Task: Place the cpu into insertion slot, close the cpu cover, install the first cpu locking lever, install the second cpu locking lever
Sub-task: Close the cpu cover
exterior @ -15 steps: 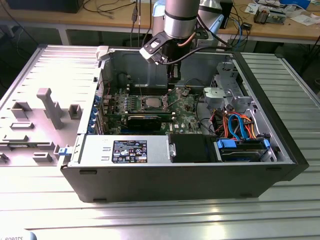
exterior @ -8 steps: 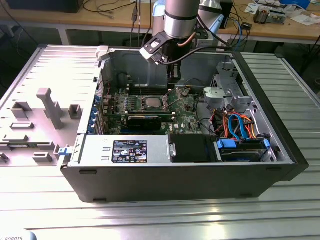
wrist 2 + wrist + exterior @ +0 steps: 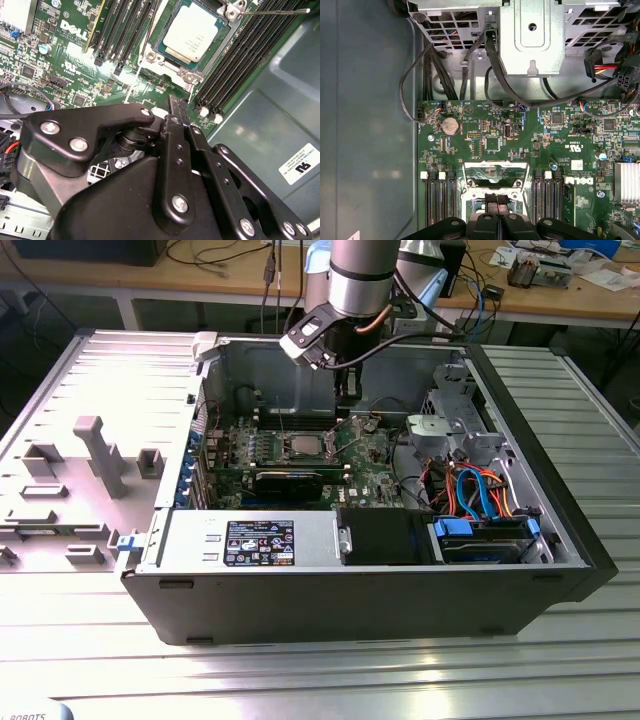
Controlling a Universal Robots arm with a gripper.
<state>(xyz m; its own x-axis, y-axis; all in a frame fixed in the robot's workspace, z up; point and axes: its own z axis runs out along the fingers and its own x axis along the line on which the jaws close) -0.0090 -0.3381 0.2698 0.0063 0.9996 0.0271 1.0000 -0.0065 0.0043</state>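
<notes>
cpu (image 3: 192, 32): silver-grey square in insertion slot (image 3: 175, 60)
gripper (image 3: 497, 199): closed, holding nothing
table (image 3: 300, 670): ribbed metal
room: wooden benches (image 3: 200, 280), exterior view's twelve o'clock

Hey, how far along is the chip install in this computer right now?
Partly done: the chip sits in its socket. In hand: nothing that I can see; the gripper hovers shut just above it. Left: the cover looks raised in the first wrist view, and a thin lever sticks out unlatched in the second wrist view.
</notes>
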